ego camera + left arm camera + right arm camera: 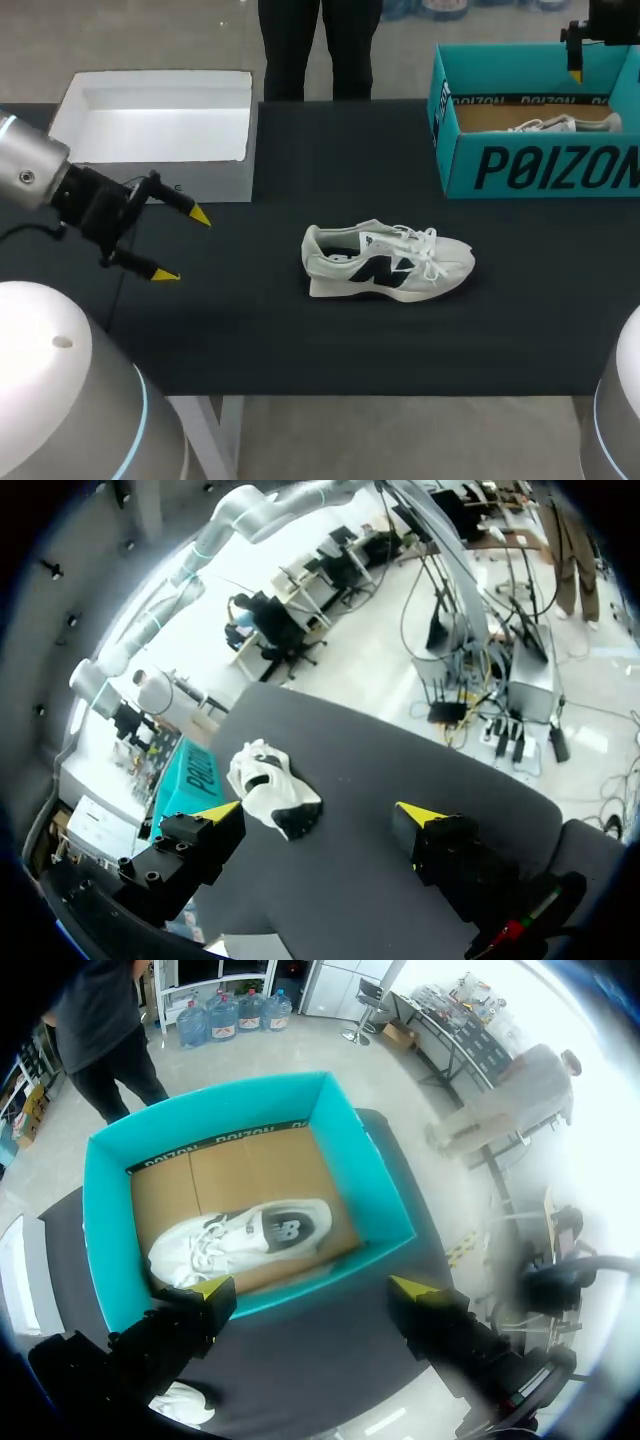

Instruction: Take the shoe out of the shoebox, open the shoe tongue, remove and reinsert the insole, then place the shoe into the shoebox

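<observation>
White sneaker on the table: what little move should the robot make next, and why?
Probably slide the left end effector toward the white sneaker's heel to steady it. The sneaker stands on the black table, out of the teal shoebox, untouched, heel toward that open end effector. The right end effector hangs open above the shoebox, farther away.

Black table [300,340]. In the middle, a white shoe [385,262] with a dark mark, standing on its sole, toe to the right. At the far right corner, a blue-green shoebox [540,165], open. At the far left corner, a white box [225,182], open too. All three well apart.
</observation>
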Controlling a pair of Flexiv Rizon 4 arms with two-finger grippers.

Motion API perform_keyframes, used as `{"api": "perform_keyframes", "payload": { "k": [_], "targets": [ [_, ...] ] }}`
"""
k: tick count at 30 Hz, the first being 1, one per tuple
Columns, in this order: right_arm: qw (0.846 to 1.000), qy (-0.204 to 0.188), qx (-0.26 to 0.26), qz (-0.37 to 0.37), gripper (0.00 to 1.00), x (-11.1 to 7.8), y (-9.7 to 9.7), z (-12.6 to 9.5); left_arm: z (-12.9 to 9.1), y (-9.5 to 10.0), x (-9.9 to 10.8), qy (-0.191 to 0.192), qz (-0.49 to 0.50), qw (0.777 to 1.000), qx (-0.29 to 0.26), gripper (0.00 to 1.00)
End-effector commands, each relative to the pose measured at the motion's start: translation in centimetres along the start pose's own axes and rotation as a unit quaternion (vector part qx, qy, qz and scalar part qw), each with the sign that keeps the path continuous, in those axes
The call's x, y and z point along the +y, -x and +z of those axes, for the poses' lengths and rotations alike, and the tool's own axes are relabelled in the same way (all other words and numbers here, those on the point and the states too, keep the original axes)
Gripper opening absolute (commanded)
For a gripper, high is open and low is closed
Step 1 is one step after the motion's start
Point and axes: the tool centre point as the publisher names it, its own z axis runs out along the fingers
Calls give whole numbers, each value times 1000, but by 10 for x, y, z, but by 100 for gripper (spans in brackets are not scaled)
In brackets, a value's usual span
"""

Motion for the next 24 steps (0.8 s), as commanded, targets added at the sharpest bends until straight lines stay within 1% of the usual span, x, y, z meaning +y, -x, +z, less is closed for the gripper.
{"api": "perform_keyframes", "payload": {
  "k": [1,2,3,4,21,22,23,24],
  "targets": [
    [1000,1,0,0,100,-1,0,0,18,6,17,-211,-143,953,-164,100],
    [1000,1,0,0,100,-1,0,0,19,8,17,-219,-150,950,-166,100],
    [1000,1,0,0,100,-1,0,0,22,11,17,-225,-166,948,-153,100],
    [1000,1,0,0,100,-1,0,0,25,15,15,-216,-158,954,-132,100],
    [1000,1,0,0,100,-1,0,0,25,15,15,-216,-158,954,-132,100],
    [1000,1,0,0,100,-1,0,0,31,11,18,-205,-168,956,-126,100],
    [1000,1,0,0,100,-1,0,0,37,8,20,-208,-179,954,-124,100],
    [1000,1,0,0,100,-1,0,0,41,6,23,-201,-187,953,-125,100]
  ]
}}
